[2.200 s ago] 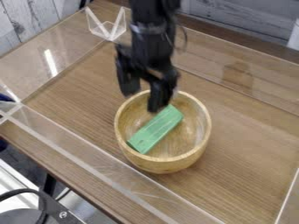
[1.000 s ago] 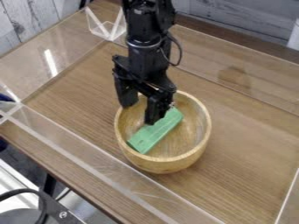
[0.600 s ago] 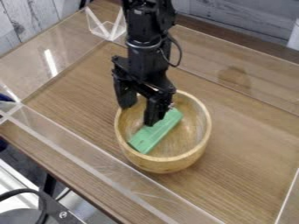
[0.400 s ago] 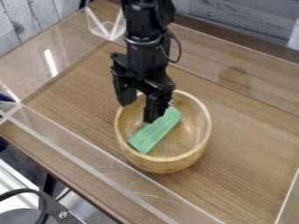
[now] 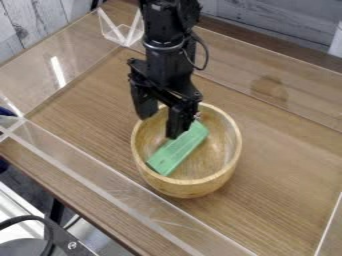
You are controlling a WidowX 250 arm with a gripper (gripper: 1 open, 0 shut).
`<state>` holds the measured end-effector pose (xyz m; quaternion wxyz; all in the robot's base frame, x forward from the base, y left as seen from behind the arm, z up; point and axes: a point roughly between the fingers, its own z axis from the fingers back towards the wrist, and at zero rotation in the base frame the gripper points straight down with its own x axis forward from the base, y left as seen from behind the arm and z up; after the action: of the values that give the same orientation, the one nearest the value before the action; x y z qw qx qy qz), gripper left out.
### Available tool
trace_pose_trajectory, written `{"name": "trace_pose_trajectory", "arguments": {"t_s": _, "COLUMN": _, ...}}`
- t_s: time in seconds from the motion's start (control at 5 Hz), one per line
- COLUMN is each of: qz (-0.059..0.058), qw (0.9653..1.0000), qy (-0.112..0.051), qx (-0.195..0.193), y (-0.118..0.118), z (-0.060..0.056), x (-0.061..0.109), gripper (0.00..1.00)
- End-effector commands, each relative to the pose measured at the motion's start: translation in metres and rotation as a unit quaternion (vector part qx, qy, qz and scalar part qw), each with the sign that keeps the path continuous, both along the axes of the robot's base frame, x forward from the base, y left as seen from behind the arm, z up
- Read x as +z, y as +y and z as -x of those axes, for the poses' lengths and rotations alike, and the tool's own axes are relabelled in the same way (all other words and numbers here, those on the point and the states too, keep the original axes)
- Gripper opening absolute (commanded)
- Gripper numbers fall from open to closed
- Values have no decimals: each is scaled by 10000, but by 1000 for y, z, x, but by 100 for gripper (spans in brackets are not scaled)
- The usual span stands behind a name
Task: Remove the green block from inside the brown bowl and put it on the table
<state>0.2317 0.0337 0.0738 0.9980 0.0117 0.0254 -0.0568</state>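
Note:
The green block (image 5: 178, 150) lies tilted inside the brown bowl (image 5: 214, 176), which sits on the table (image 5: 94, 110) near the front acrylic wall. My gripper (image 5: 160, 118) hangs over the bowl's back left rim, open, with nothing between its black fingers. One finger (image 5: 178, 122) hangs just above the block's upper end and the other (image 5: 140, 108) is outside the bowl's rim. I cannot tell whether the finger touches the block.
Clear acrylic walls (image 5: 67, 165) edge the tabletop on all sides. A clear bracket (image 5: 123, 30) stands at the back behind the arm. Bare wood lies left of the bowl (image 5: 80, 115) and right of it (image 5: 287, 140).
The gripper has dropped closer to the bowl since the earliest frame, then risen very slightly. The block and bowl have not moved.

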Motion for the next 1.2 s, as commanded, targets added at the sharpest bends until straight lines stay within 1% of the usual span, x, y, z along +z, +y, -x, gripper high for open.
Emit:
{"name": "trace_pose_trajectory", "arguments": {"t_s": 0.0, "qz": -38, "qw": 9999, "qy": -153, "qx": -40, "y": 0, "z": -6, "x": 4, "gripper": 100}}
{"name": "trace_pose_trajectory", "arguments": {"t_s": 0.4, "qz": -47, "qw": 9999, "qy": -141, "qx": -42, "y": -1, "z": -6, "x": 0, "gripper": 100}}
{"name": "trace_pose_trajectory", "arguments": {"t_s": 0.8, "qz": -46, "qw": 9998, "qy": -179, "qx": -41, "y": -1, "z": -6, "x": 1, "gripper": 100}}
{"name": "trace_pose_trajectory", "arguments": {"t_s": 1.0, "qz": -31, "qw": 9999, "qy": -118, "qx": -88, "y": -3, "z": -4, "x": -6, "gripper": 100}}
